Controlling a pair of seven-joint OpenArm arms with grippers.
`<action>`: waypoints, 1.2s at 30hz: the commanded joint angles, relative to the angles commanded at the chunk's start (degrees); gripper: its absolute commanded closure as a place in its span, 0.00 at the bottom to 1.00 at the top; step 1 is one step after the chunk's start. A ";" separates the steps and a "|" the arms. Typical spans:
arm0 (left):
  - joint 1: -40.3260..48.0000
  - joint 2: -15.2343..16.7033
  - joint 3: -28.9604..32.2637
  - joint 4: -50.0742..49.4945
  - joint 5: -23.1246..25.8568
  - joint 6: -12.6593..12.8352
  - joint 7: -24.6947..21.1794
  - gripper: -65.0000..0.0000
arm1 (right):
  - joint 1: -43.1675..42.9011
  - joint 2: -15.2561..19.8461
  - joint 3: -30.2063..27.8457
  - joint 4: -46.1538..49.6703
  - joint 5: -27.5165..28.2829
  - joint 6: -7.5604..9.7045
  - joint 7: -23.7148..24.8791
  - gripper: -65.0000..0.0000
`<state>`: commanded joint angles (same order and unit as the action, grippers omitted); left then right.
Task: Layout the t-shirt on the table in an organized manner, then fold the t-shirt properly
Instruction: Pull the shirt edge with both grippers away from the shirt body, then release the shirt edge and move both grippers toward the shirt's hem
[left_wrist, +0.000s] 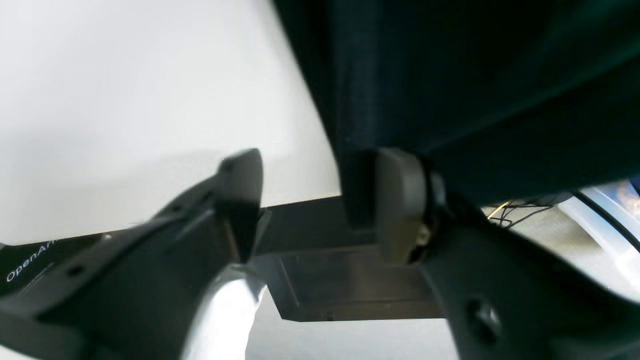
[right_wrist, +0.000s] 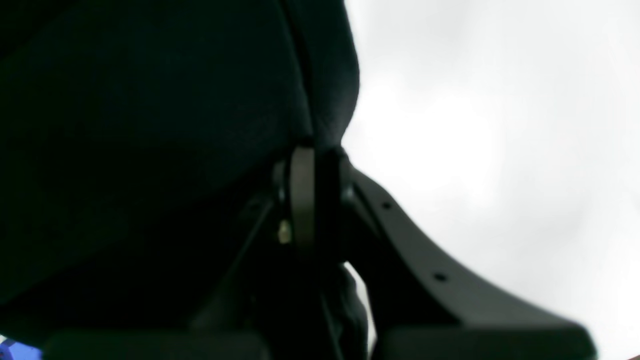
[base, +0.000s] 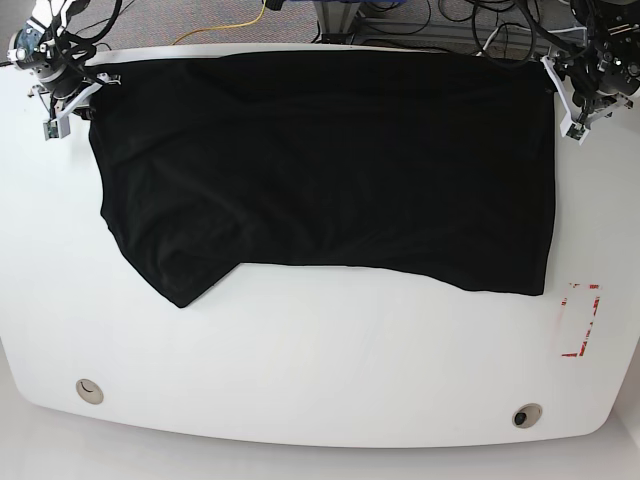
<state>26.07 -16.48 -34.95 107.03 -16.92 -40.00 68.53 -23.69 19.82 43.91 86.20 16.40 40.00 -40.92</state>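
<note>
Black t-shirt (base: 330, 165) spread flat across the white table (base: 320, 370). Right gripper (right_wrist: 310, 165) clamped on 1 far corner. Left gripper (left_wrist: 320, 200) wide open beside the other.

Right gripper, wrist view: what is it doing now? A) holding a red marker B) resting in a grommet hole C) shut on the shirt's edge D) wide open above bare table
C: the right gripper has its jaws together, pinching the black shirt at its edge, with white table beside it.
</note>
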 joint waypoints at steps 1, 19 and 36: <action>-0.35 -0.88 -0.09 0.00 -0.09 0.00 0.00 0.47 | 0.00 0.00 0.00 0.44 -0.18 0.00 0.00 0.99; -5.54 -6.59 -2.55 2.46 0.00 0.00 0.00 0.46 | -1.32 -0.09 0.18 13.63 -0.35 0.00 -2.46 0.08; -27.34 -4.40 2.73 2.20 1.67 0.00 0.00 0.47 | 19.87 1.49 -4.22 16.26 -0.26 0.00 -15.21 0.00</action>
<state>-1.27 -20.88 -32.22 109.23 -15.25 -40.00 68.53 -3.82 21.32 39.69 102.46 16.13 40.00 -56.13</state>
